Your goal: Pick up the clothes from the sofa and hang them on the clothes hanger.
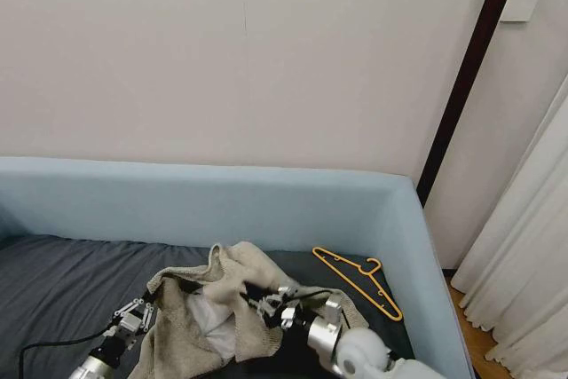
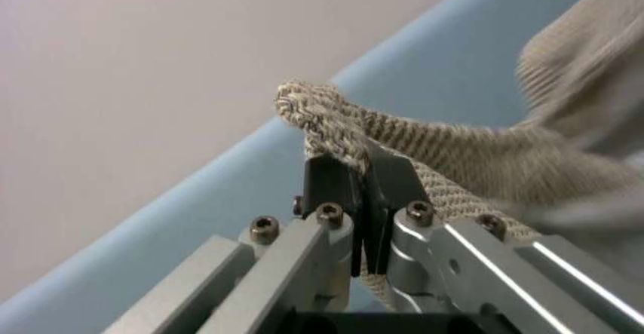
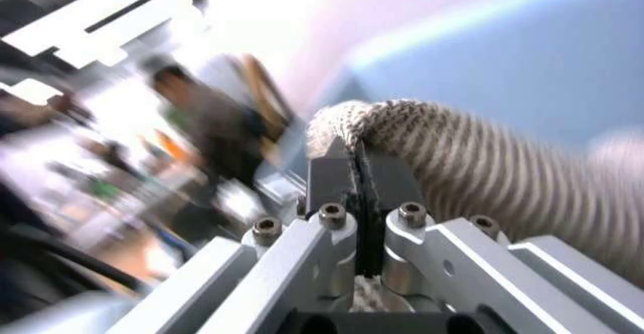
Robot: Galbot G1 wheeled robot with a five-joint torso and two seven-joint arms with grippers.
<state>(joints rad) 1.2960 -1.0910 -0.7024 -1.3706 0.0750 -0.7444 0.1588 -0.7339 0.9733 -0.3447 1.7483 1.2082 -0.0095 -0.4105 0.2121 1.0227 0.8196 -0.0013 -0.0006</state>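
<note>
- Beige knit garment (image 1: 222,303) lies bunched on the sofa (image 1: 177,206) seat, just beside the orange hanger (image 1: 359,281), on its left.
- Left gripper (image 2: 363,176): fingers clamped on a rolled knit edge, on the side far from the hanger.
- Right gripper (image 3: 354,160): pinched tight on a ribbed edge, on the side nearer the hanger.
- Risk: both pinches are thin. The loose knit may slip free or stretch if the arms pull apart, and trailing cloth could snag the hanger.

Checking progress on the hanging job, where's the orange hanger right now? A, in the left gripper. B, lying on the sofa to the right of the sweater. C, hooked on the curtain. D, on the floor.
B: the hanger lies on the sofa seat beside the sweater, while the left gripper and right gripper both have jaws shut on the sweater.
</note>
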